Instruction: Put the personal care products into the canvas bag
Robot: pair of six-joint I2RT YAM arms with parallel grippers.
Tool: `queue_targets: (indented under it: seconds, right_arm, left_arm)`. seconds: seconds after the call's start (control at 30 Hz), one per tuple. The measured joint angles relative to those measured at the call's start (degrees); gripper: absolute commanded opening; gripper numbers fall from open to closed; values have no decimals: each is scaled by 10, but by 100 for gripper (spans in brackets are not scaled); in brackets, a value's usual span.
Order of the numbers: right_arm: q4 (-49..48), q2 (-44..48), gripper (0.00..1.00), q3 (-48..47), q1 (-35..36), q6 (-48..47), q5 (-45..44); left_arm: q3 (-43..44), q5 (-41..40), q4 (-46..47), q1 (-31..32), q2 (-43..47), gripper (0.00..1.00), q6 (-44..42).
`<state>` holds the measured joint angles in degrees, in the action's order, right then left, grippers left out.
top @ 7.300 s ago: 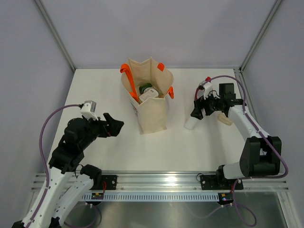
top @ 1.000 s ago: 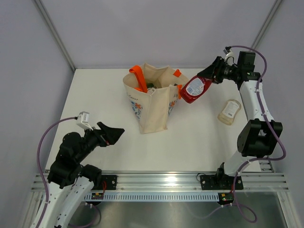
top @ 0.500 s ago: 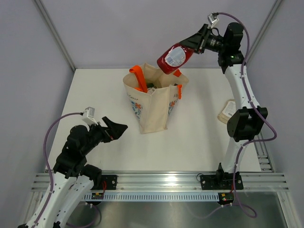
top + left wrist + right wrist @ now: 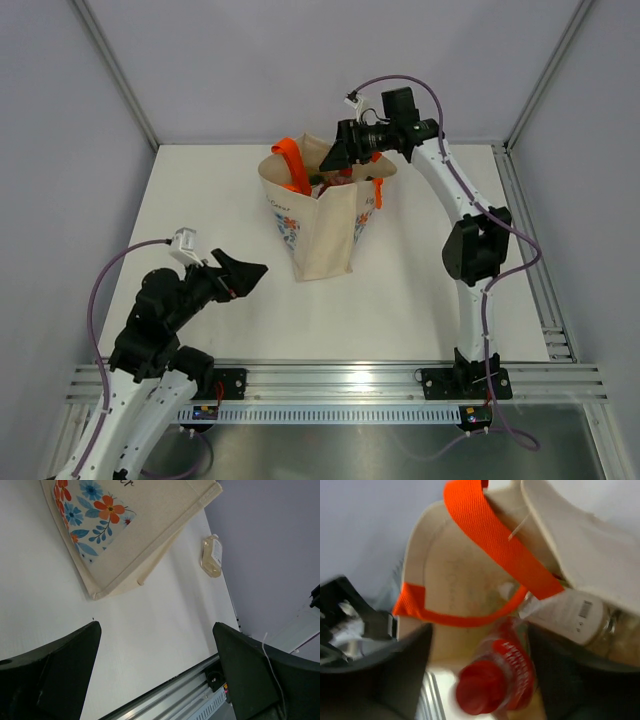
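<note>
Red bottle point(image 4: 497, 677) straight under right gripper point(image 4: 479, 650), jaws wide, cap toward them, in canvas bag point(image 4: 320, 235) mouth (left gripper point(image 4: 155, 635) gaping, well apart).

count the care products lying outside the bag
1: the pale beige bottle lying on the table, right of the canvas bag. The red bottle is in the bag's mouth.

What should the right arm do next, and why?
Probably lift the right fingers straight up out of the canvas bag. The red bottle already sits inside its mouth, with a gap beside it, so it looks released. A pale bottle lies on the table.
</note>
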<state>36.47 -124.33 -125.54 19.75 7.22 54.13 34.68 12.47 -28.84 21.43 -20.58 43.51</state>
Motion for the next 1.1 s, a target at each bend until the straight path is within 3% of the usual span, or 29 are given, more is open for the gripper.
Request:
queue_targets:
  seconds: [0.2, 0.43, 0.57, 0.67, 0.73, 0.83, 1.1]
  right_arm:
    - [85, 109, 100, 47, 15, -136, -70]
    - [40, 289, 99, 164, 7, -138, -254]
    - [11, 397, 100, 299, -89, -89, -334]
    - [-2, 449, 100, 394, -219, -54, -378]
    - [0, 465, 99, 452, -289, -40, -418]
    - [20, 462, 99, 511, -339, -32, -467]
    - [37, 341, 99, 537, -353, -9, -573]
  left_arm:
    - [0, 12, -7, 0, 14, 99, -6]
    - [6, 16, -51, 0, 49, 99, -24]
    - [7, 16, -58, 0, 77, 99, -27]
    - [-7, 19, -52, 0, 98, 99, -24]
    - [-23, 23, -46, 0, 107, 99, -19]
    - [-44, 30, -43, 0, 108, 99, -12]
    - [-62, 38, -35, 0, 107, 99, -2]
